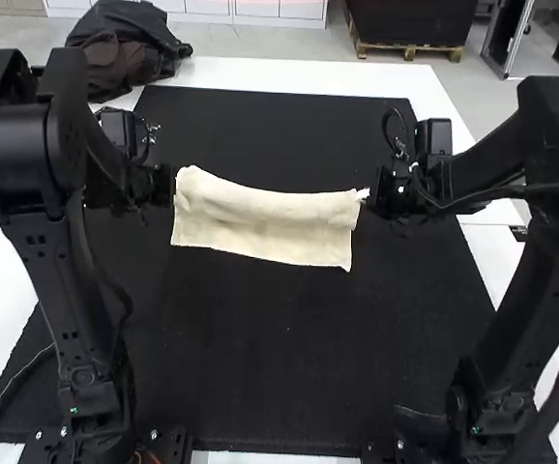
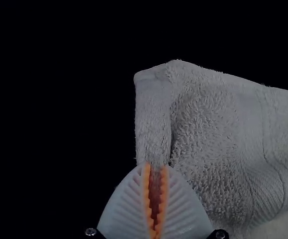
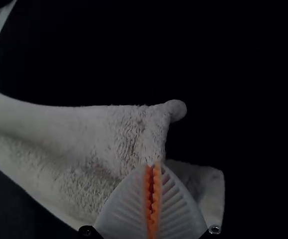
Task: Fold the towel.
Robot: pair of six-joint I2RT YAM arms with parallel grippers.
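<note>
"On the black mat (image 1: 279, 358), what do you see?"

"I see a pale towel (image 1: 260, 232). It goes from side to side between the two arms, long and thin. The far part puffs up like a soft roll, and the near part looks flatter."

"Who has the left end?"

"The left gripper (image 1: 170, 186) does, up by the far corner. Up close, the left gripper (image 2: 155, 167) is nearly closed, with a strip of towel pinched at the tips of its orange pads (image 2: 146, 194)."

"And the right end?"

"The right gripper (image 1: 371, 193) is there, by the other far corner. Up close, the right gripper (image 3: 153, 166) is nearly closed too, with towel pinched at its tips. A little round bump of towel pokes out past them, and a flap shows beside one finger."

"What is under the mat?"

"A white table (image 1: 308, 72). A dark heap (image 1: 130, 53) sits at its far left corner."
</note>
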